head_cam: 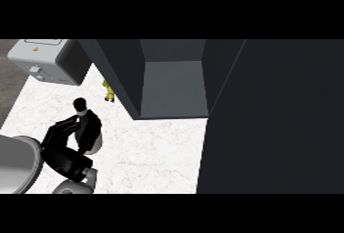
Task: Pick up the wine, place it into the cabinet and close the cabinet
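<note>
We see a black wine bottle (86, 122) in our black left hand (62, 144) at nine o'clock, white marbled counter (154, 145), dark grey cabinet (168, 77) at twelve, light grey toaster (46, 59) at eleven.

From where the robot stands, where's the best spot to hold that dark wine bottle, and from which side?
Grip the wine bottle around its wide body, below the narrow neck, coming from its left side. The left hand already curls round it there, and the open cabinet lies to the right.

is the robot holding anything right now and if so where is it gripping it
Yes. The left robot hand is curled round the dark wine bottle, gripping its body below the neck. The right robot hand is not in view.
</note>
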You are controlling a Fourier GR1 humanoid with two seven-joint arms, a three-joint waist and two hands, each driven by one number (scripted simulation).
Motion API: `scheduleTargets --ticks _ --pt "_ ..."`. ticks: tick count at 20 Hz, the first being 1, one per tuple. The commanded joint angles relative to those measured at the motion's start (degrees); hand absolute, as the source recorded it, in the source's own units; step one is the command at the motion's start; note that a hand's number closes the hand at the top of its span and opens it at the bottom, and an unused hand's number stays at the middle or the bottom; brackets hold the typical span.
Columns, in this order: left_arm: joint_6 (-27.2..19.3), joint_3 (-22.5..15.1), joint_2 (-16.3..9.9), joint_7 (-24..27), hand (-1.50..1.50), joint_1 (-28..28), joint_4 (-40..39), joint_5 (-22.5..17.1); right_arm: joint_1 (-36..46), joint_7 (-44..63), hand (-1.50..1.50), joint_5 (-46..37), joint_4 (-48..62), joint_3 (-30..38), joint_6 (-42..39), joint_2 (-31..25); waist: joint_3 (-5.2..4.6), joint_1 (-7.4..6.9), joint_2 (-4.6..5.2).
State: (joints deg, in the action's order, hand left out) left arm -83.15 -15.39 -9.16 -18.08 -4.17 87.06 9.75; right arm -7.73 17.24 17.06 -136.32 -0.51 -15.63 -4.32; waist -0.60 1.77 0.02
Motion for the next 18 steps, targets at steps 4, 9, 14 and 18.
scheduleTargets --ticks 4,9,14,18 --pt "16.7 -9.9 -3.6 2.8 1.50 1.0 5.7 -5.8 -0.7 0.4 -1.50 1.1 -1.0 -0.4 0.1 0.3 -0.34 0.64 -0.42" --pt "29.4 -16.0 -4.4 8.3 1.50 2.1 13.8 -13.6 0.0 0.3 -1.50 0.5 -0.2 -0.6 0.0 0.2 -0.50 -0.45 -0.54" --pt "41.5 -14.6 -4.8 21.7 1.50 7.8 16.4 -23.0 -2.0 0.1 -1.50 0.7 -1.2 -1.1 0.1 0.8 -0.31 -1.36 -0.24" --pt "55.7 -7.5 -6.6 34.3 1.50 11.2 12.0 -32.5 -1.8 -0.5 -1.50 1.2 -1.5 0.3 -0.8 -0.4 -0.03 -1.58 0.09"
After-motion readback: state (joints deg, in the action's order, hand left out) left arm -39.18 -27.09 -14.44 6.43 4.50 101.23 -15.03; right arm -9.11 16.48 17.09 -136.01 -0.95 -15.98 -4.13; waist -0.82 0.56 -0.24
